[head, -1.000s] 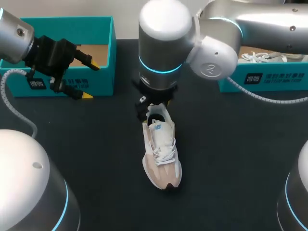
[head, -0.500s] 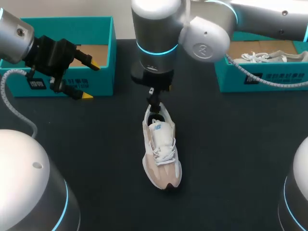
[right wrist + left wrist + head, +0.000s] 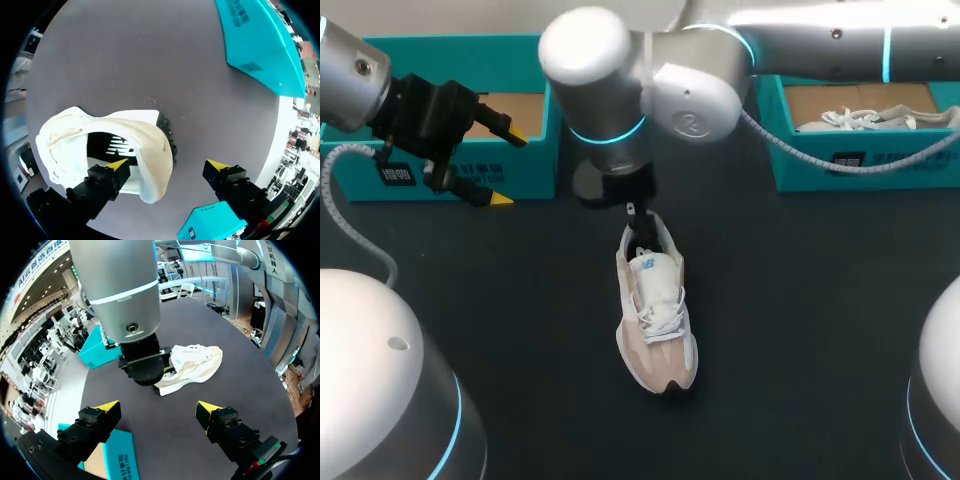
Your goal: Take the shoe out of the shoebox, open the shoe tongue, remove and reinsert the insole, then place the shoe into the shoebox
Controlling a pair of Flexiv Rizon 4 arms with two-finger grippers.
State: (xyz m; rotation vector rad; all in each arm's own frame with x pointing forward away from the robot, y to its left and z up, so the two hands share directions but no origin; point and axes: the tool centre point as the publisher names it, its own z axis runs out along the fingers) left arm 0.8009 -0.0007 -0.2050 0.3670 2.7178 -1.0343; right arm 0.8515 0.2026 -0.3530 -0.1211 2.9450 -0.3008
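1. The shoe lies on the dark table, out in the middle, with its toe pointing at me
2. My right gripper hangs just over the heel end of the shoe
3. Its fingers are wide apart and hold nothing
4. One finger is over the hole of the shoe and the other is out past the heel, so the back edge of the heel sits between them
5. My left gripper is well away from the shoe, just by the left box
6. Its fingers are spread wide too, with nothing in them
7. The left box is teal and its brown bottom shows
8. The right box is teal too, and another shoe with white laces lies inside it
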